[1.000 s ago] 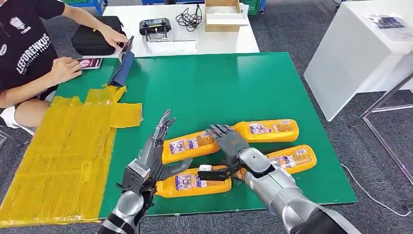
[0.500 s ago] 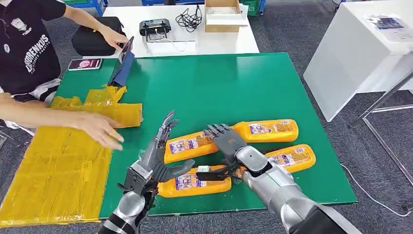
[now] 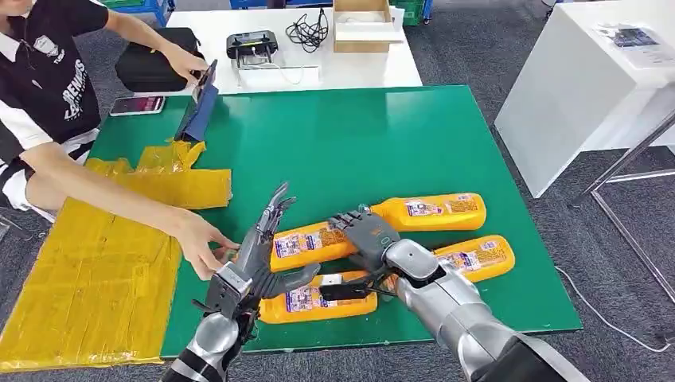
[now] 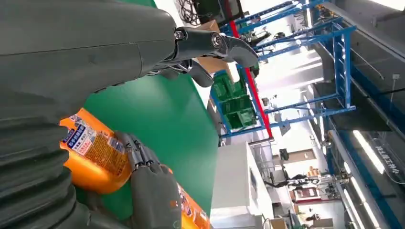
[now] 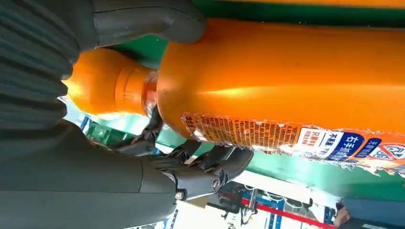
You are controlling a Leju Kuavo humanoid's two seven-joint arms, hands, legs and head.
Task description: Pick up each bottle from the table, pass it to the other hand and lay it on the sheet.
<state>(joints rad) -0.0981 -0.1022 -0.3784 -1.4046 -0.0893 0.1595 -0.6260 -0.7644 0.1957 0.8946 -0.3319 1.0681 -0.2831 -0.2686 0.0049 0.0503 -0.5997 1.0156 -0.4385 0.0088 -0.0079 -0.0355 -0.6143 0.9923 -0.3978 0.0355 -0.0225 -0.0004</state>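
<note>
Several orange bottles lie on the green table. My right hand lies over the base end of the middle-left bottle. In the right wrist view its thumb touches that bottle, and the curled fingers sit on its other side with a small gap. My left hand hovers with fingers spread beside that bottle's neck, its thumb above the nearest bottle. Two more bottles lie farther back and to the right. The yellow sheet covers the table's left side.
A person at the left reaches a hand across the sheet to my left hand's fingers. A phone and a blue pouch lie at the far left. A white table with a box stands behind, another at right.
The person's arm has swung across the yellow sheet towards my left hand. My right hand has edged left and lower over the bottle's base. My left hand has barely moved.
</note>
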